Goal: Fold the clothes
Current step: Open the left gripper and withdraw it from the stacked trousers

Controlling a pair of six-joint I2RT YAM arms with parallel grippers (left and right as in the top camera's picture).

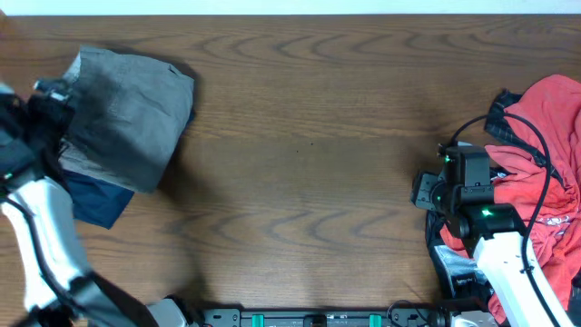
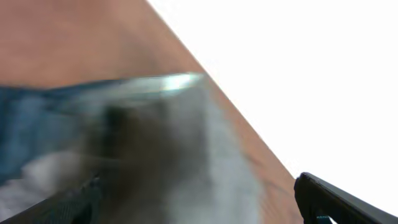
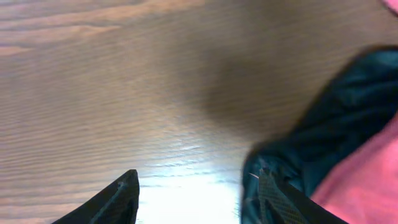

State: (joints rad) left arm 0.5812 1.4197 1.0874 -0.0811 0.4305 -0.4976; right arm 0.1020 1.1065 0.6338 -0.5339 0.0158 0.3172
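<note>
The folded grey shorts [image 1: 127, 104] lie at the table's far left, on top of folded navy shorts [image 1: 95, 202]. My left gripper [image 1: 50, 91] is at their left edge. In the blurred left wrist view its jaws [image 2: 199, 202] are spread wide, with the grey fabric [image 2: 186, 155] under and between them. A heap of red clothes [image 1: 545, 136] with a black garment [image 1: 504, 113] lies at the far right. My right gripper [image 1: 427, 191] is open over bare wood just left of the heap. In the right wrist view its jaws [image 3: 196, 199] are apart, the right finger at the dark garment's [image 3: 329, 137] edge.
The brown wooden table [image 1: 309, 154] stretches between the two piles. The red fabric [image 3: 367, 186] shows at the lower right of the right wrist view. The table's far edge runs behind the grey shorts. Arm bases and cables sit along the front edge.
</note>
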